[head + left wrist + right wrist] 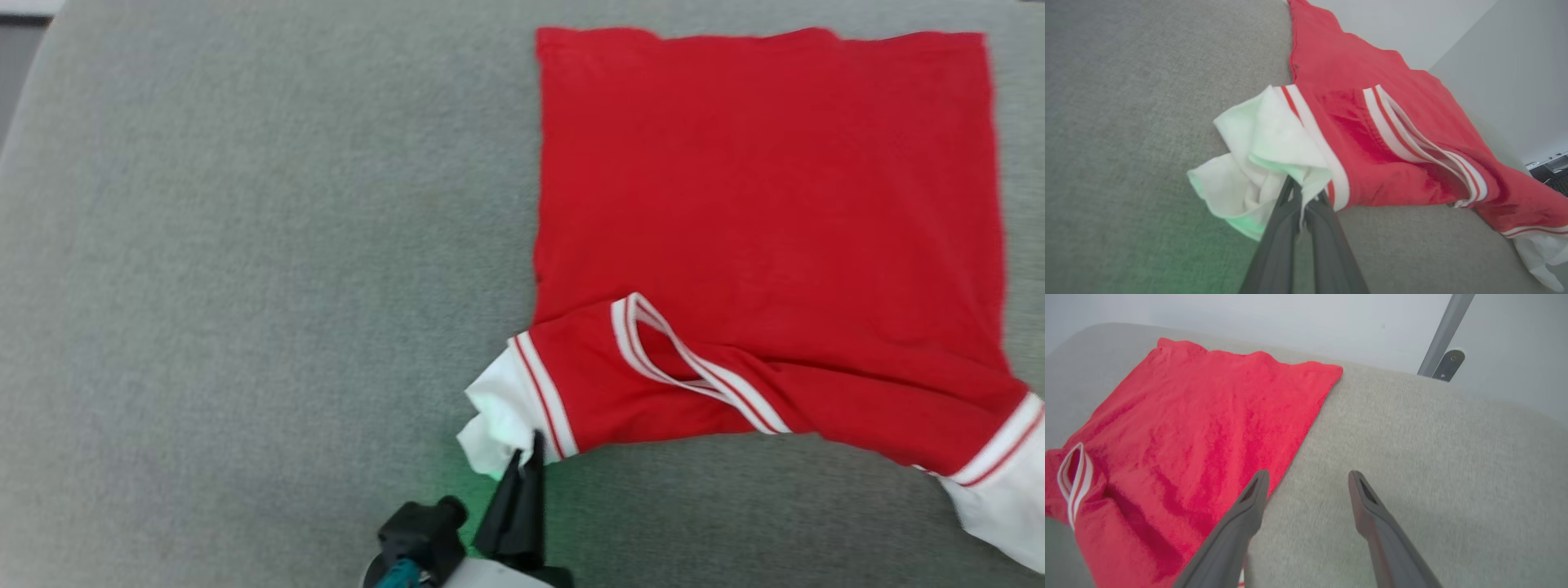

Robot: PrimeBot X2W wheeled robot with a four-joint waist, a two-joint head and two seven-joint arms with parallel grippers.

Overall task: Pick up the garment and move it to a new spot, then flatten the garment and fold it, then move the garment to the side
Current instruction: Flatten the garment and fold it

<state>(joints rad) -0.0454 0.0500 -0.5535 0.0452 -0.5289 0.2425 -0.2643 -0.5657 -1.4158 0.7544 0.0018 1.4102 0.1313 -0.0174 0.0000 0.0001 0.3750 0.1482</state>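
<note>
left gripper (532, 447): closest to the camera, bottom middle of the head view. Fingers pinched tight on the near sleeve (494, 416), which is white and all bunched up. Greenish glow on the cloth there.
right gripper (1308, 478): fingers spread wide with nothing between them, hanging over the shirt's side edge. One finger overlaps the red. It's not touching.
garment (767, 188): red shirt with white sleeves and red-and-white striped trim, plain red side up.
where it is: right half of the grey padded surface (245, 245), collar (678, 359) end nearest the robot and hem at the far end. Body is pretty flat, shoulders are rumpled.
cut off: the other sleeve (1004, 482) runs out at the lower right corner of the head view.
hidden: whatever's on the underside, plus the sleeve cloth inside the pinch.
far back: pale wall (1290, 318) and a slanted metal pole (1443, 330).
</note>
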